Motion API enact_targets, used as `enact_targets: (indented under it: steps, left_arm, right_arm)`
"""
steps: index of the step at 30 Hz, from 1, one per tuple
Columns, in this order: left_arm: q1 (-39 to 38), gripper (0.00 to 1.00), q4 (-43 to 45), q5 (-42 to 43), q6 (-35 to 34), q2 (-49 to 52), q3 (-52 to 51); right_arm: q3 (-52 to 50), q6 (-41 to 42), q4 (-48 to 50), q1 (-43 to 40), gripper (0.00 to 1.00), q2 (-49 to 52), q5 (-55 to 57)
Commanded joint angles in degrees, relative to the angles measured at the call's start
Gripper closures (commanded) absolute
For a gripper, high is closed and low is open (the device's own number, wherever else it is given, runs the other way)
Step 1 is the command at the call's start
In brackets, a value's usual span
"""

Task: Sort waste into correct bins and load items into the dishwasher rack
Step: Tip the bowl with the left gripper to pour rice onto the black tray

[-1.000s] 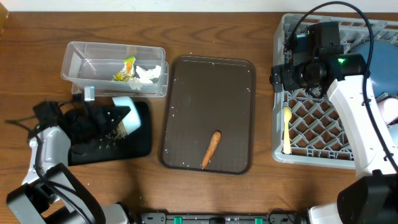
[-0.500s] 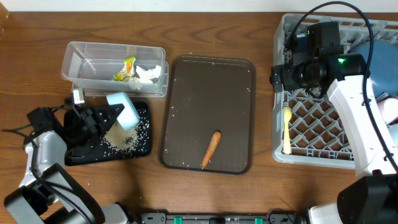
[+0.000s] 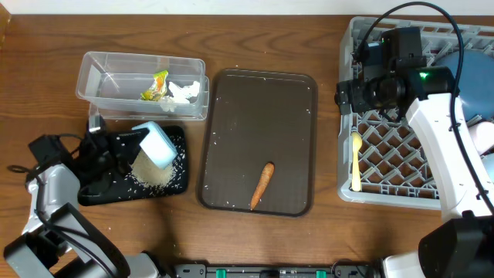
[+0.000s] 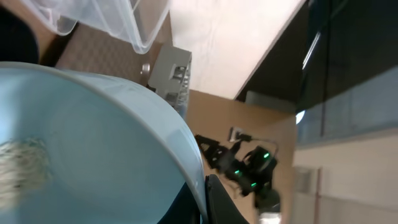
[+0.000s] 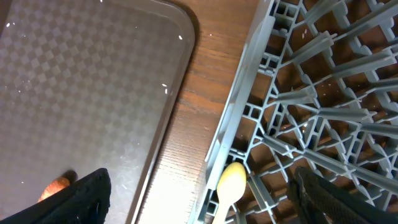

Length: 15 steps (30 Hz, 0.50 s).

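It looks like a robotics lab bench staged as a kitchen: a left arm [image 3: 54, 189] and right arm [image 3: 436, 123] with a loose black cable [image 3: 371, 23] flank a wooden table [image 3: 324, 239] bearing a dishwasher rack [image 3: 386, 164] and brown serving tray [image 3: 262, 123].

The whole desk [image 3: 255, 31] was viewed straight down from overhead. The left wrist view was held hard against the light-blue cup [image 4: 87, 143] at the left jaws, tilted toward the room beyond. The right wrist view was aimed down from close range at the rack [image 5: 239, 99] edge and brown tray [image 5: 87, 93] ahead of the right jaws. Both were shared with the overhead view.
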Motion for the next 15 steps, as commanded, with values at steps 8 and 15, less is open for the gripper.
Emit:
enact_targets:
  steps: [8, 15]
  left_arm:
    - [1.5, 0.94, 6.1, 1.1, -2.1, 0.2, -0.1]
    - [1.5, 0.94, 7.8, -2.5, 6.1, 0.2, -0.1]
  right_arm:
    - [-0.2, 0.7, 0.0, -0.5, 0.09, -0.3, 0.4]
    - [-0.2, 0.7, 0.0, -0.5, 0.09, -0.3, 0.4]
